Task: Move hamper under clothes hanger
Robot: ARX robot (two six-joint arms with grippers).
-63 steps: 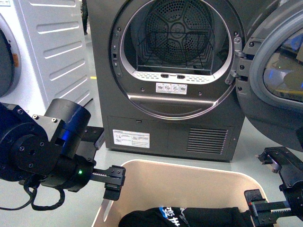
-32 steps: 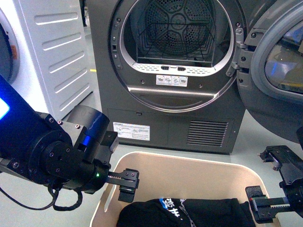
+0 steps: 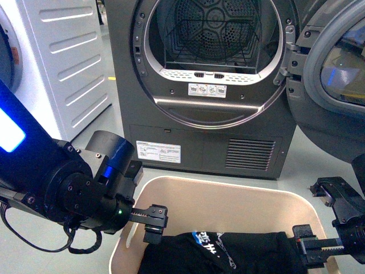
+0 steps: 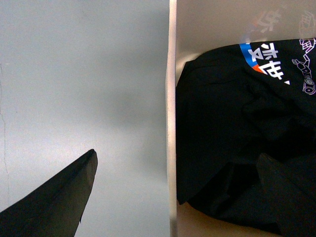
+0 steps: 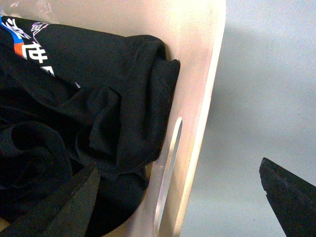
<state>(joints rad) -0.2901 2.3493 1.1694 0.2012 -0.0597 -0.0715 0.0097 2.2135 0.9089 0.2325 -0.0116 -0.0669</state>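
The beige hamper (image 3: 228, 191) stands on the floor right in front of me, with black printed clothes (image 3: 228, 251) inside. My left gripper (image 3: 142, 202) is open and straddles the hamper's left wall (image 4: 172, 123), with one finger (image 4: 281, 192) over the clothes and the other outside over the floor. My right gripper (image 3: 316, 220) is open and straddles the right wall (image 5: 197, 123) beside a handle slot (image 5: 170, 163), one finger (image 5: 69, 202) inside and one outside. The clothes hanger is out of view.
A dark grey dryer (image 3: 211, 137) stands close behind the hamper, its round door (image 3: 336, 74) swung open to the right. A white washing machine (image 3: 63, 63) stands at the back left. Grey floor (image 3: 325, 171) surrounds the hamper.
My left arm has moved down a little at the hamper's left wall. The right gripper has barely moved.
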